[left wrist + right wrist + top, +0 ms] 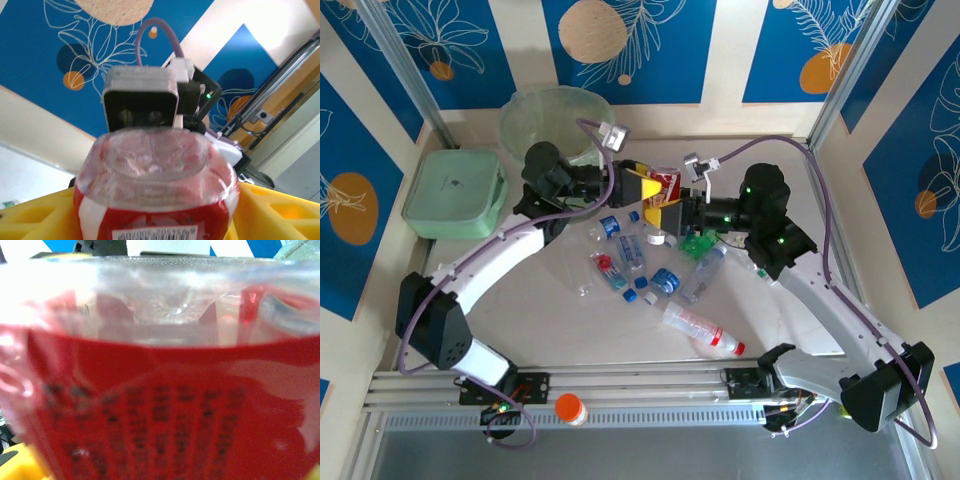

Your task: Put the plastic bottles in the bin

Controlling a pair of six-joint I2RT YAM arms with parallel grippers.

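**One red-labelled bottle being held up near the bin**

The left gripper is closing its yellow fingers around it, over the far middle of the table. The bin is sitting just far-left of it, by the back wall. The right gripper is crowding in from the near right. The bottle is blurring its wrist view, so I cannot tell its grip. Other plastic bottles are lying nearer, with bare tabletop to their left.
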